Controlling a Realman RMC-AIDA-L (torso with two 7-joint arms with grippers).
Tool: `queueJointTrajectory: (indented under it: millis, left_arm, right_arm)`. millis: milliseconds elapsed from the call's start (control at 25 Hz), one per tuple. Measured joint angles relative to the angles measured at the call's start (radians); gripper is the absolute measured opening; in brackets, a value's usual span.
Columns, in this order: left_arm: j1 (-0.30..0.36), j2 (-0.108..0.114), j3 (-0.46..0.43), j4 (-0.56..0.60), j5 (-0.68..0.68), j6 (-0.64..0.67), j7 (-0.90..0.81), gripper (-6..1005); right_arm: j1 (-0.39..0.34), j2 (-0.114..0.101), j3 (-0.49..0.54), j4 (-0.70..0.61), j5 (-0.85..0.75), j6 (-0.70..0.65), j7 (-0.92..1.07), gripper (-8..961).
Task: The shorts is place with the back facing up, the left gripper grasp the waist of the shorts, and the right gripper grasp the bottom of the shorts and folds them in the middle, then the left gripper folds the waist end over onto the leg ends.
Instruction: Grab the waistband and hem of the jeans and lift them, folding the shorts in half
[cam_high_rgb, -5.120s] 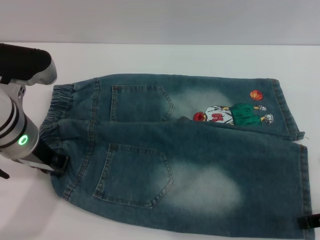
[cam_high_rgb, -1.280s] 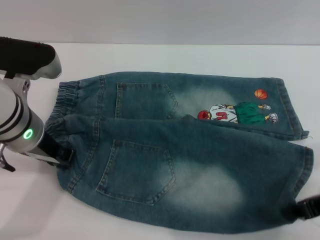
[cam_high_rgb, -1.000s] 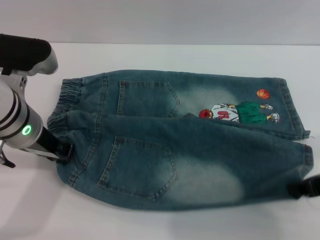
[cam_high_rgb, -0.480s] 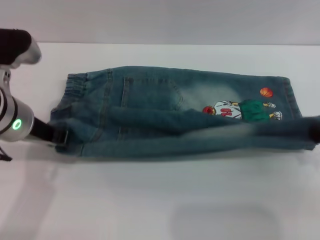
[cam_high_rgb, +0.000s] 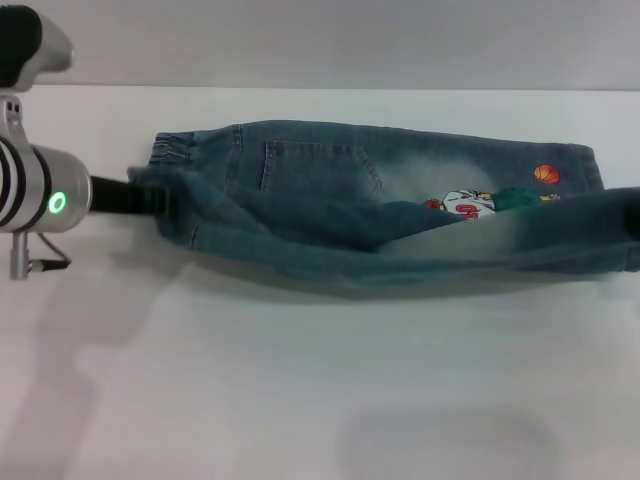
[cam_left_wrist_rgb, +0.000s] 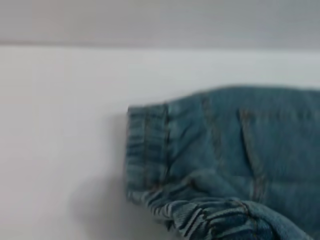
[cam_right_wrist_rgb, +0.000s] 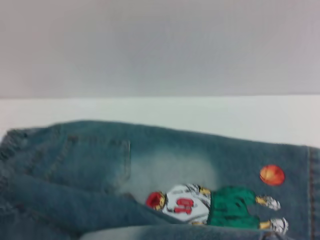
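The blue denim shorts (cam_high_rgb: 330, 170) lie lengthwise across the table, back pocket up. Their near half is raised off the table and hangs in a sagging fold (cam_high_rgb: 400, 255) over the far half. At the left, my left gripper (cam_high_rgb: 140, 197) is shut on the near part of the ruffled waist (cam_high_rgb: 165, 190); the far waist (cam_left_wrist_rgb: 147, 150) rests flat. My right gripper (cam_high_rgb: 632, 215) shows only as a dark edge at the far right, holding up the bottom of the shorts (cam_high_rgb: 600, 225). The lifted cloth partly covers the cartoon print (cam_right_wrist_rgb: 210, 202).
The white table (cam_high_rgb: 300, 380) stretches bare in front of the shorts, with the lifted fold's shadow on it. A grey wall (cam_high_rgb: 350, 40) rises behind the table's far edge. An orange basketball print (cam_high_rgb: 546, 173) sits near the far leg hem.
Both grippers have lifted the near half of the shorts and carried it toward the far half. The fold now hides more of the cartoon print, and the left arm sits higher.
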Motion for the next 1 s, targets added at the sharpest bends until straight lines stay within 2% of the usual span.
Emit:
queueJointTrajectory:
  millis: [160, 360, 680, 1000]
  left_arm:
    - [0.009, 0.001, 0.000, 0.029, -0.045, 0.112, 0.011, 236]
    - [0.008, 0.001, -0.017, 0.069, -0.060, 0.186, 0.014, 235]
    - [0.036, 0.000, -0.026, 0.116, -0.127, 0.337, 0.020, 233]
    - [0.025, 0.000, -0.020, 0.164, -0.178, 0.398, 0.049, 234]
  right_arm:
    - [-0.014, 0.000, 0.033, -0.054, 0.088, -0.051, -0.057, 63]
    - [-0.027, 0.000, 0.113, -0.142, 0.205, -0.073, -0.122, 63]
    - [-0.023, 0.001, 0.161, -0.259, 0.280, -0.096, -0.199, 62]
    - [-0.003, 0.000, 0.197, -0.327, 0.305, -0.133, -0.248, 62]
